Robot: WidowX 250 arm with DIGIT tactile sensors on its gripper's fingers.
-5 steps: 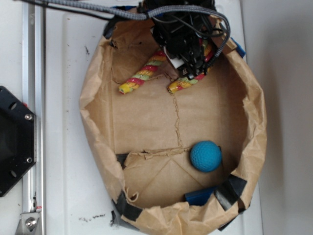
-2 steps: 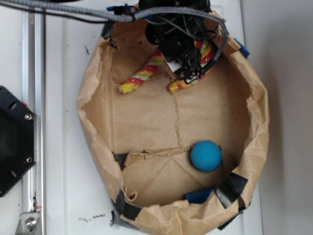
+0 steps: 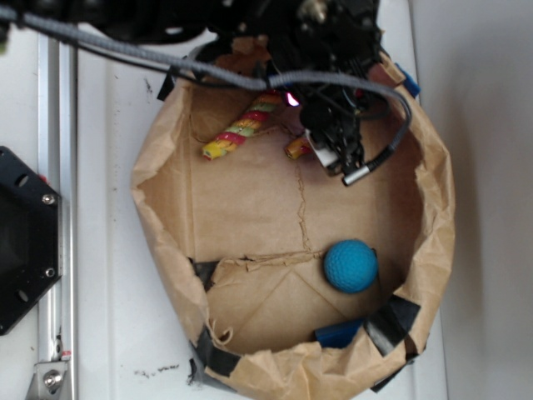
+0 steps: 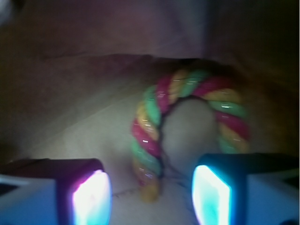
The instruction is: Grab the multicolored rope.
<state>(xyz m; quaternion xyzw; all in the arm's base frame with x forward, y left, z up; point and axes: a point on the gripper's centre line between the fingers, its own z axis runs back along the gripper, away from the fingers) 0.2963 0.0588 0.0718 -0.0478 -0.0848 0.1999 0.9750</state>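
Now the gripper (image 4: 152,197) hangs over the multicolored rope (image 4: 152,140) with its fingers (image 4: 91,197) spread apart, so one rope leg sits between them for grabbing.

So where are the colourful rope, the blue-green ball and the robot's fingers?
multicolored rope (image 4: 147,140), wrist view, middle of its nearer leg.
teal ball (image 3: 351,266), exterior view, centre of ball.
fingers (image 4: 91,204), wrist view, lit inner face of one finger.
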